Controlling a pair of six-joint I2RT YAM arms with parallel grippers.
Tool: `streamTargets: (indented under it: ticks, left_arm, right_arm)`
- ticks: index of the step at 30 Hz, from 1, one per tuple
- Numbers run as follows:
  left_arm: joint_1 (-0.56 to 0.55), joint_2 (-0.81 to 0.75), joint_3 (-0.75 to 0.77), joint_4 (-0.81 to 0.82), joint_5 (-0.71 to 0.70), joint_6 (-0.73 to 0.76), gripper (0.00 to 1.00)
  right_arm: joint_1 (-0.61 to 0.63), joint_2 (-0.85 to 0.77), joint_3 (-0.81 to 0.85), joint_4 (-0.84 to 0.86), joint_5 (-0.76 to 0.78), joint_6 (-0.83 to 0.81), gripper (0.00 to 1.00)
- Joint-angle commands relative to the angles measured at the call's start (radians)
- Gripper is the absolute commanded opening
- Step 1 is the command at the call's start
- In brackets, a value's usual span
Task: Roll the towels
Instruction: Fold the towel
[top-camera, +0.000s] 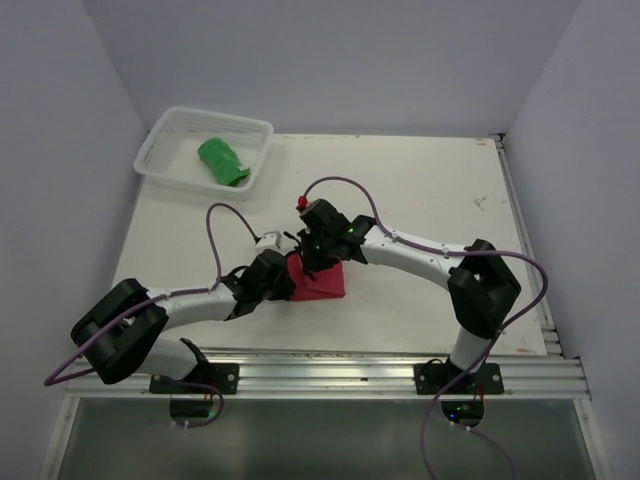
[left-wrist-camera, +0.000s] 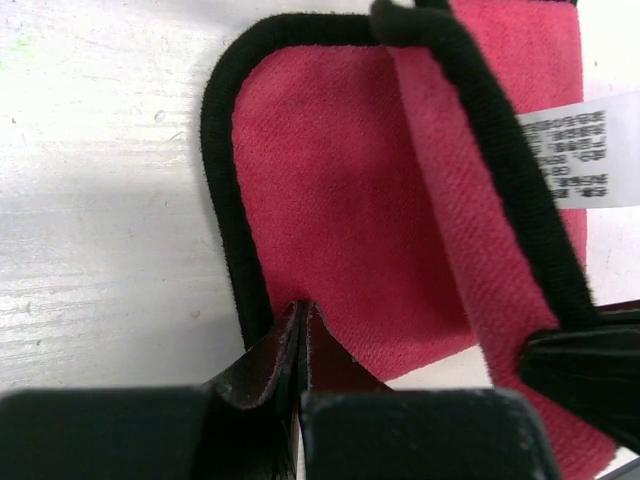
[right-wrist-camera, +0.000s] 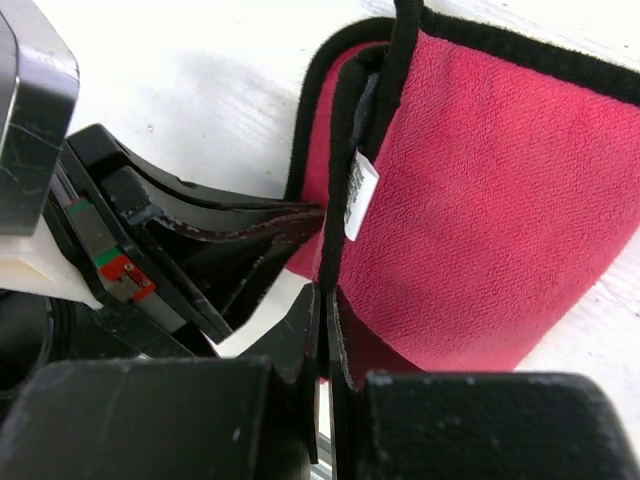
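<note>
Step in hand, in my judgement: the start of the roll on the red towel. It lies part-folded on the desk, well apart from the basket and nearer the arm bases than the basket is. The green towel sits inside the basket, bunched into a roll as far as I can tell.

Left claw: jaws pressed together, pinching the red towel at its black hem. Right claw: jaws likewise closed to a slit, nipping the folded edge just below the white label. The two claws sit close together.

The next move, I judge, calls for the right claw to carry its pinched edge over while the left holds the towel down, keeping the turn tight and not tugging apart.
</note>
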Motion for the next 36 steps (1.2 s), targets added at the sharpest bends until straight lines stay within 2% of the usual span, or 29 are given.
streamTargets:
  ticks: [1,11,18,21,26,36]
  left_arm:
    - [-0.007,0.006,-0.027,0.04,0.007,-0.025,0.0]
    - [-0.007,-0.028,-0.042,0.04,0.011,-0.028,0.0]
    - [-0.007,-0.193,-0.048,-0.034,-0.036,0.004,0.0]
    - [-0.007,-0.216,-0.048,-0.081,-0.056,0.0,0.0]
    - [-0.007,-0.181,-0.082,-0.086,-0.055,-0.023,0.0]
    - [-0.007,-0.094,-0.157,0.034,0.005,-0.061,0.0]
  right_arm:
    - [0.011,0.012,0.003,0.077,-0.062,0.049,0.0]
    - [0.014,0.072,-0.038,0.128,-0.062,0.065,0.0]
    - [0.014,0.102,-0.046,0.141,-0.053,0.058,0.0]
    - [0.014,0.111,-0.043,0.146,-0.056,0.057,0.0]
    - [0.014,0.115,-0.032,0.151,-0.064,0.062,0.0]
    - [0.016,0.125,-0.02,0.158,-0.085,0.069,0.0]
